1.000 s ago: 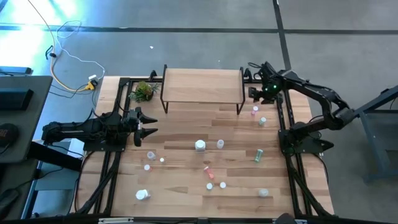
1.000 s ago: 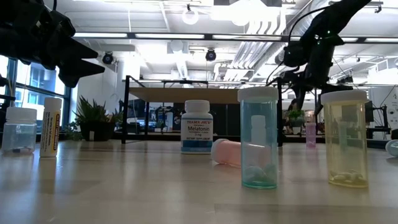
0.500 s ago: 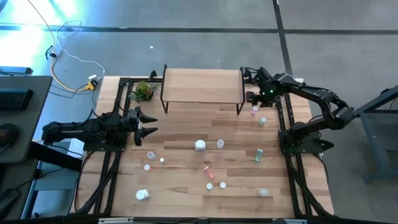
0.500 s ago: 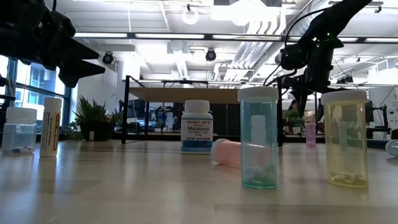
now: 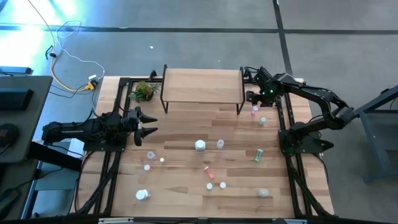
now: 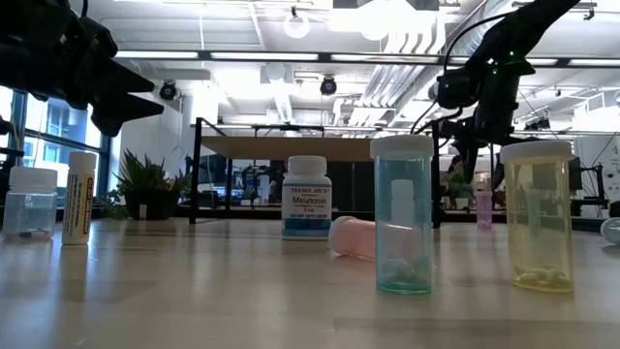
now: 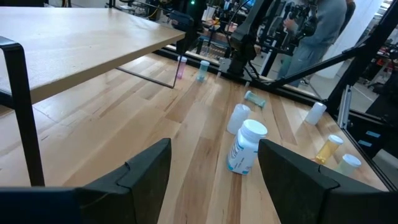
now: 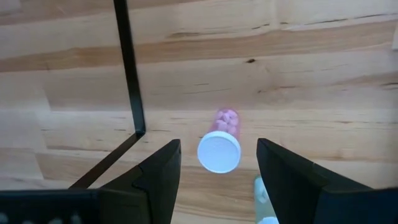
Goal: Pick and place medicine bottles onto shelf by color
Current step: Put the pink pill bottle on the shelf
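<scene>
**Right gripper poised over a pink bottle by the shelf leg**

The right gripper [image 5: 254, 95] hangs at the far right of the tabletop [image 5: 180, 180], just off the right end of the shelf [image 5: 202, 86]. Its jaws stand wide and hold nothing. In the right wrist view they point straight down, with an upright pink bottle [image 8: 219, 147] and its white cap between them but lower, standing on the wood. A black shelf leg [image 8: 130, 81] stands just beside that bottle, and the top of a pale green bottle [image 8: 263, 198] shows near it on the other side. From above, the same pink bottle sits near the shelf's front right leg, with the pale green one next to it.

The left gripper [image 5: 148, 124] waits over the left side of the tabletop, its jaws wide apart and empty, pointing toward the middle.

The shelf top is bare wood. The other medicine bottles are scattered over the near half of the tabletop: a white Melatonin jar [image 6: 307, 197] about centre, a pink bottle on its side [image 6: 351, 237], a teal-tinted bottle [image 6: 402, 215] and a yellow-tinted bottle [image 6: 537, 217] nearest the low camera. A small potted plant [image 5: 143, 91] stands by the shelf's left end
</scene>
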`<state>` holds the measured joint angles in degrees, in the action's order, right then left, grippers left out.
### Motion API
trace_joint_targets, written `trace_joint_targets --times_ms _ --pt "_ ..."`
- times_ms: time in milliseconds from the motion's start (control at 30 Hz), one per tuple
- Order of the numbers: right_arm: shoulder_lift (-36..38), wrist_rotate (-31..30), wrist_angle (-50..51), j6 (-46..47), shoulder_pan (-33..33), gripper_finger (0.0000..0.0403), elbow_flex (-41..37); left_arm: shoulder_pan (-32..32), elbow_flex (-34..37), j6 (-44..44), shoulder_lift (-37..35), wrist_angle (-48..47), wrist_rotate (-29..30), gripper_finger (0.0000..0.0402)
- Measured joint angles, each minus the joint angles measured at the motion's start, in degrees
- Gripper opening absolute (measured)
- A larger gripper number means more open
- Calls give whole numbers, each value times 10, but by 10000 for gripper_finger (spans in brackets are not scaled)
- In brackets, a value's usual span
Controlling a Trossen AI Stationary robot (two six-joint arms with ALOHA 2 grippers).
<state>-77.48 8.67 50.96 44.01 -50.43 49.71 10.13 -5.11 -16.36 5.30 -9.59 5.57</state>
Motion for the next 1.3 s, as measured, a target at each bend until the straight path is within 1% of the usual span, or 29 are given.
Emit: trace_joint_targets --times_ms 133,200,400,500,633,800,900,1033,1200,1300 --pt "-1 -1 1 2 3 202 0 0 0 0 0 0 0 229" --pt "-2 -12 4 7 11 202 0 0 0 0 0 0 1 229" --pt "-2 -13 5 -17 13 202 0 0 0 0 0 0 1 229" --pt "-2 -11 5 -57 12 202 0 0 0 0 0 0 1 229" --pt "-2 10 5 -143 12 202 0 0 0 0 0 0 2 229" --pt "-2 3 18 -237 12 202 0 0 0 0 0 0 2 229" --pt "-2 -11 23 -274 12 202 0 0 0 0 0 0 2 229" --pt "-2 -12 15 -323 17 202 0 0 0 -1 0 0 2 229" --pt "-2 -12 12 -363 29 202 0 0 0 -2 0 0 2 229" --pt "-2 -26 11 -376 32 202 0 0 0 -1 0 0 2 229"
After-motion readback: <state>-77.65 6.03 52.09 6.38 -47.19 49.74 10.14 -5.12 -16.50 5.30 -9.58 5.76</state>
